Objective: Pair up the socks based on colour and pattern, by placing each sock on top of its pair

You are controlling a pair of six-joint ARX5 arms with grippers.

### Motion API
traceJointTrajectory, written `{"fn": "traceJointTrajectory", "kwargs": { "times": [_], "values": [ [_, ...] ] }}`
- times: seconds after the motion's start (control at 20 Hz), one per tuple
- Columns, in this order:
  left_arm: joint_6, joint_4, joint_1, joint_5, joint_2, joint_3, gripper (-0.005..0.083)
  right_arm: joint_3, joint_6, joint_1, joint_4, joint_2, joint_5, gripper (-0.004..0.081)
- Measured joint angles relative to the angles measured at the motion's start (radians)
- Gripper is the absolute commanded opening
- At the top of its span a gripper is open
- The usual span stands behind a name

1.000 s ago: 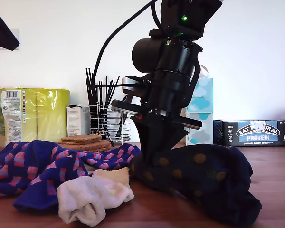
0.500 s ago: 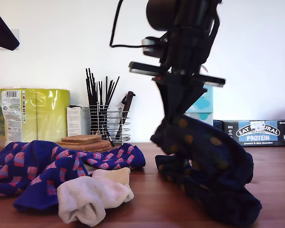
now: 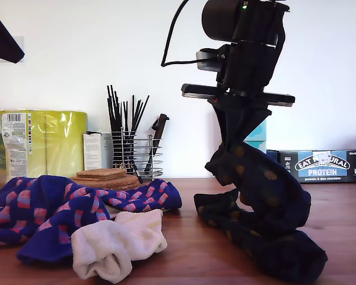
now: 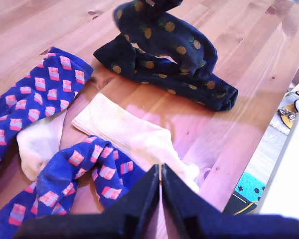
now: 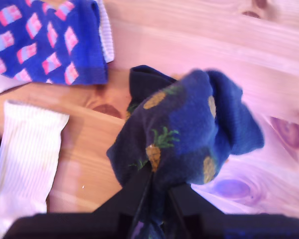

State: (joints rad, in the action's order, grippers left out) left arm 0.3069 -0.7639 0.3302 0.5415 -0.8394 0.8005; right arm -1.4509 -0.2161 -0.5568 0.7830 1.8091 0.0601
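Navy sock [image 3: 258, 178] with orange pineapple marks hangs pinched in my second pincer [image 5: 157, 186], lifted clear of the desk [image 3: 344, 225] at its upper end; its lower part drapes down onto another navy sock [image 3: 267, 243] of the same pattern lying flat on the wood, toward the exterior view's right. Jaws closed tight on the fabric, cloth bunched between them in the second wrist view.

Blue socks with pink-red checks [image 3: 53, 214] lie crumpled toward the exterior view's left, a small gap from the navy pair. First wrist view shows two of them: one [image 4: 37, 99] spread flat, one [image 4: 84, 174] twisted nearer the camera. Cream ribbed sock [image 3: 115, 243] sits in front of the blue heap in the exterior view, touching it. First wrist view shows a cream ribbed sock [image 4: 124, 129] between the two blue ones, and a second pale piece [image 4: 37, 144] partly under blue fabric.

My first pincer [image 4: 161, 184] hovers above the blue and cream socks, jaws together, nothing between them.

Behind, along the wall: wire utensil rack [image 3: 133, 154], yellow-green wrapped rolls [image 3: 44, 142], stacked coasters [image 3: 104, 177], protein bar box [image 3: 320, 166].
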Motion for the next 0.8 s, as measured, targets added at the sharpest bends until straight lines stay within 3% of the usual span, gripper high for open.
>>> {"fn": "traceJointTrajectory", "kwargs": {
  "times": [0.15, 0.2, 0.35, 0.45, 0.8],
  "values": [
    [0.000, 0.000, 0.000, 0.000, 0.000, 0.000, -0.0019, -0.001, 0.005, 0.000, -0.016, 0.056, -0.038, -0.0008],
    [0.000, 0.000, 0.000, 0.000, 0.000, 0.000, -0.0019, -0.002, 0.005, 0.000, -0.016, 0.095, -0.047, 0.0028],
    [0.000, -0.001, 0.000, 0.000, 0.000, 0.000, -0.0019, -0.002, 0.008, 0.000, -0.012, 0.200, -0.050, 0.0300],
    [0.000, -0.003, 0.000, 0.000, 0.000, 0.000, -0.0019, -0.002, 0.024, 0.000, -0.005, 0.206, -0.057, 0.0399],
    [0.000, -0.004, 0.000, 0.000, 0.000, 0.000, -0.0019, -0.002, 0.035, 0.001, 0.089, 0.062, -0.076, 0.0408]
  ]
}}
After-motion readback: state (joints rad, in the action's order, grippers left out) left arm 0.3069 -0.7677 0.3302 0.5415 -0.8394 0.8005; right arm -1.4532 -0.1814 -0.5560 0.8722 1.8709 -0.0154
